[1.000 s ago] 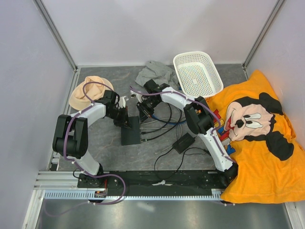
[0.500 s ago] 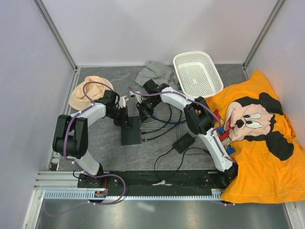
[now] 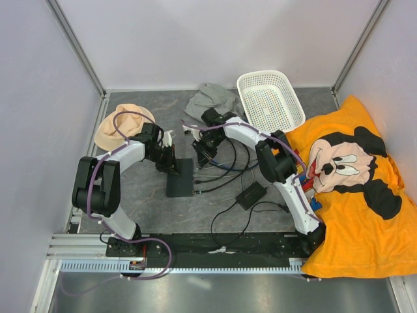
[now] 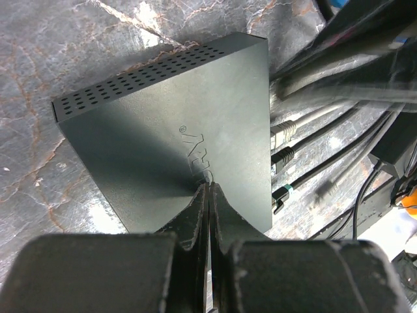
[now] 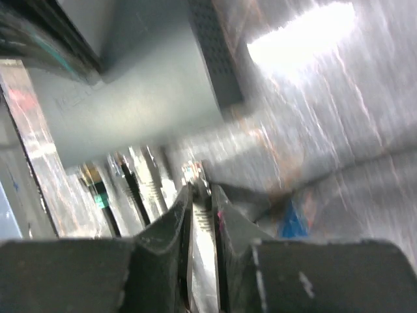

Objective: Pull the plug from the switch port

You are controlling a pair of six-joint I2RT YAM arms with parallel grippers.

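Observation:
The flat black switch (image 3: pixel 179 179) lies mid-table; its top fills the left wrist view (image 4: pixel 169 130). My left gripper (image 3: pixel 172 162) is shut and empty, its tips (image 4: pixel 208 188) pressed down on the switch's top. Three plugs (image 4: pixel 282 160) still sit in the row of ports on its right side. My right gripper (image 3: pixel 203 154) is just right of the switch, shut on a pale grey plug (image 5: pixel 198 177) with its cable between the fingers. That plug is clear of the switch (image 5: pixel 143 98), with a gap to the port row. The right wrist view is motion-blurred.
Black and grey cables (image 3: pixel 225 171) run right from the switch, near a small black power brick (image 3: pixel 251 194). A white basket (image 3: pixel 270 98) and grey cloth (image 3: pixel 212 99) are at the back, a beige hat (image 3: pixel 120 127) at left, an orange pillow (image 3: pixel 352 182) at right.
My right gripper has moved right, away from the switch, taking the grey plug with it. The left gripper has stayed pressed on the switch, which has barely moved.

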